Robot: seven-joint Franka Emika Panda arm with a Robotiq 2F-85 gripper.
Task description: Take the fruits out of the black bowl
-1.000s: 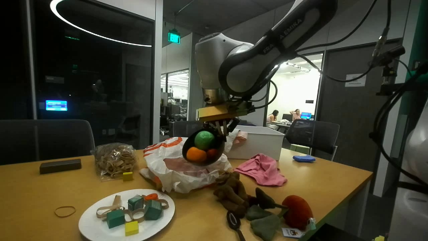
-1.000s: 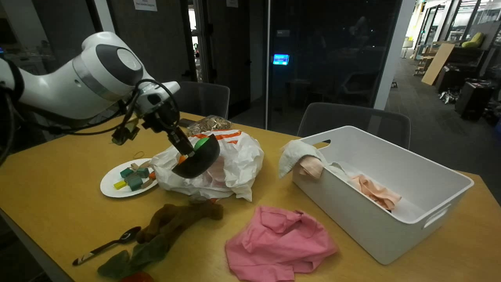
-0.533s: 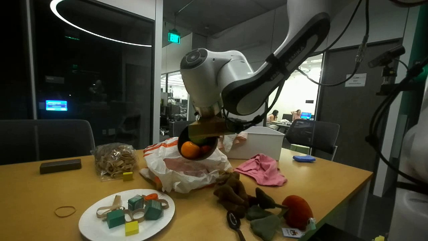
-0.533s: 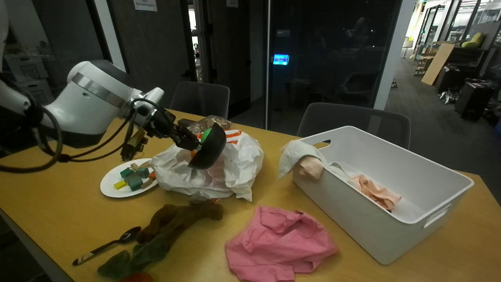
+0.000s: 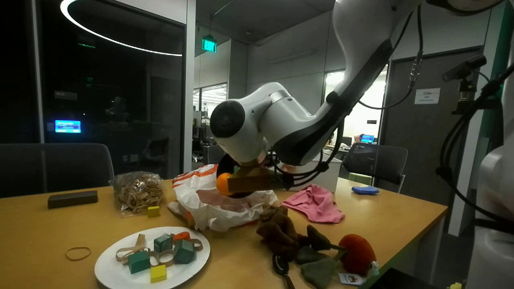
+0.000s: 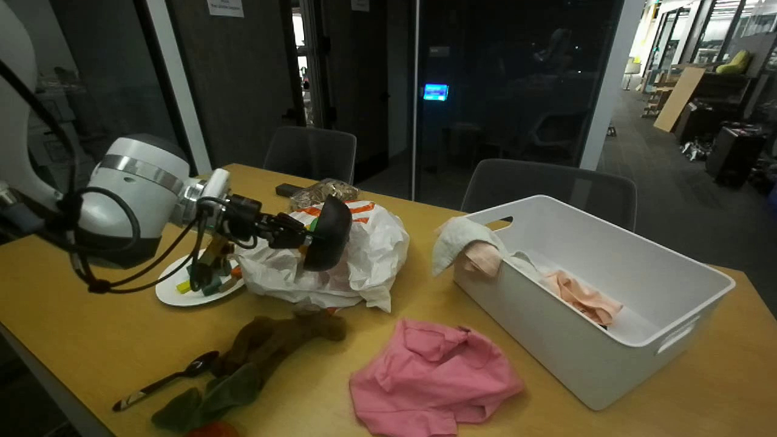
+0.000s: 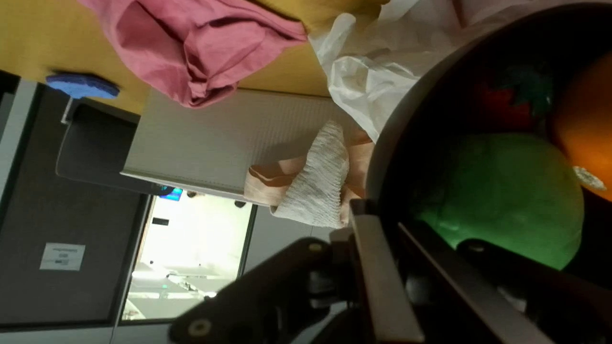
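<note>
Black bowl (image 6: 331, 235) tipped further; three fruits (image 7: 507, 191) inside.

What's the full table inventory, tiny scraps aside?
Bowl: one, black, gripped, tilted
Orange fruit: one, orange, bowl
Green fruit: one, green, bowl
Red fruit: one, red, bowl
Plastic bag: one, white, table
Plate: one, white, table
Blocks: three green, two yellow; plate, table
Rubber bands: many, tan, mostly bagged
Bar: one, dark, table
Bin: one, white, table
Rags: unclear count, grey, peach, bin
Cloth: one, pink, table
Spoon: one, black, table
Plush: unclear count; brown, green, red; table
Unidentified item: one, blue, table
Gripper: one, black, bowl's rim
Arm: one, mostly white, overhead
</note>
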